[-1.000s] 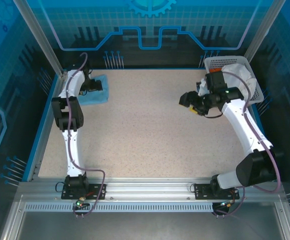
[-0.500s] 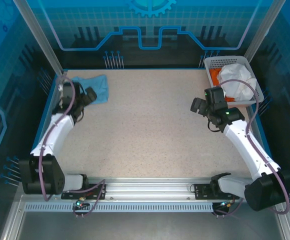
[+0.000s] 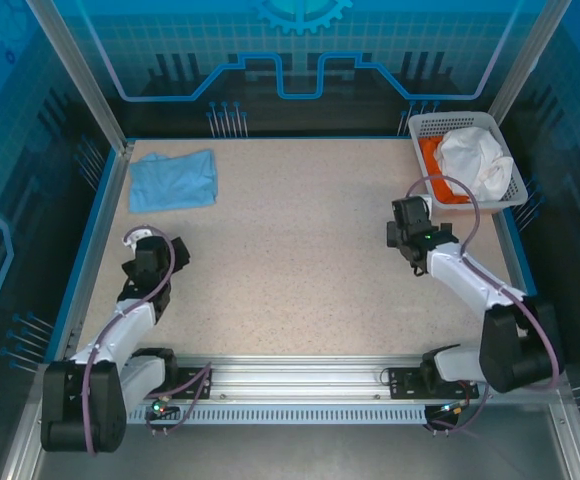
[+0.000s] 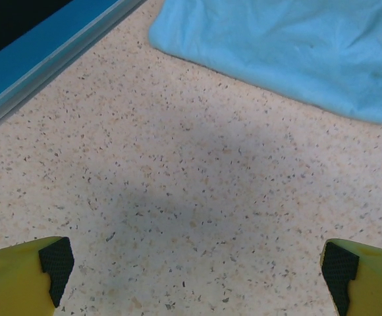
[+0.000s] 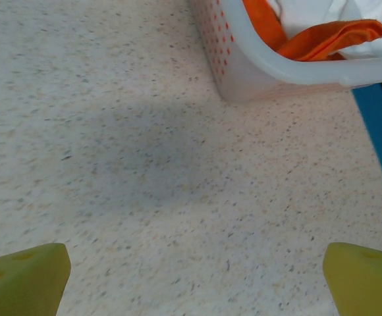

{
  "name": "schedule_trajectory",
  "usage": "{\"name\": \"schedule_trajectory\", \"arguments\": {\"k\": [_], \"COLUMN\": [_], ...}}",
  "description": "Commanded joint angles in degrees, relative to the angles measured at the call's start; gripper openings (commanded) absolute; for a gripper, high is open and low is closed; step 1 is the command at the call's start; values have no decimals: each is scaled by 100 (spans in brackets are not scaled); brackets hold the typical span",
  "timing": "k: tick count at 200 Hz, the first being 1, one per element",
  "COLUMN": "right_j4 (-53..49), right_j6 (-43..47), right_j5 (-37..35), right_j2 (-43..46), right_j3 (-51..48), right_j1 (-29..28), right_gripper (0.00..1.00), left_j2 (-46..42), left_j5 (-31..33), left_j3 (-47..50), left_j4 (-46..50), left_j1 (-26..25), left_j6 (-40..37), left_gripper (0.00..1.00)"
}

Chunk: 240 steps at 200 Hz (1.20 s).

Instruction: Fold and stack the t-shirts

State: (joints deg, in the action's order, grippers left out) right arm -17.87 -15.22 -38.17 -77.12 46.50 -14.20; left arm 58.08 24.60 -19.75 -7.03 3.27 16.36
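I have the light blue t-shirt (image 3: 173, 180) lying flat on the surface (image 3: 290, 260) as a rough, slightly rumpled rectangle. It sits in the far corner straight across from the basket (image 3: 448, 122), on the opposite side of the surface. The other two are inside the basket. The white t-shirt (image 3: 478, 160) is heaped loosely over the basket's right part, and the orange t-shirt (image 3: 435, 168) shows beneath it along the basket's left wall. From the right wrist camera I can see an orange fold rising just above the basket's near rim, with white cloth behind it. The right pincer (image 3: 402, 225) hangs near the basket's near left corner, over bare speckled surface and apart from the basket wall. Its yellow fingers (image 5: 20, 276) are spread wide with nothing between them. The left pincer (image 3: 160, 255) is well away from the basket, at the opposite side of the surface, and closer to the arm bases than the blue shirt is. It too is spread wide and empty, its black-padded fingers (image 4: 53, 260) sitting at the two lower corners of its wrist view. Ahead of them there is bare surface, then the blue shirt's near edge. The blue rail (image 4: 46, 59) bordering the surface runs off to the left of that.
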Motion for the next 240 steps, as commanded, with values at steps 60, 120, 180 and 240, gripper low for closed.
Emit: {"name": "schedule_trajectory", "arguments": {"k": [60, 120, 180, 240], "right_j4": [3103, 4099, 6389, 7532], "right_j6": [1076, 1104, 1466, 1848], "right_j5": [3150, 2930, 3074, 2807], "right_j2": [-500, -1006, -734, -770], "right_j3": [-1054, -983, -2442, -3011], "right_j1": [1031, 1247, 1014, 629], "right_gripper": [100, 100, 100, 100], "left_j2": [1851, 2785, 2779, 3070], "left_j5": [-584, -975, -956, -1106], "left_j3": [-714, -1255, -617, 322], "left_j4": [-1724, -2321, -3550, -5542], "left_j1": [83, -81, -472, -710], "left_j6": [-825, -898, -1416, -1789], "left_gripper": [99, 99, 99, 99]}}
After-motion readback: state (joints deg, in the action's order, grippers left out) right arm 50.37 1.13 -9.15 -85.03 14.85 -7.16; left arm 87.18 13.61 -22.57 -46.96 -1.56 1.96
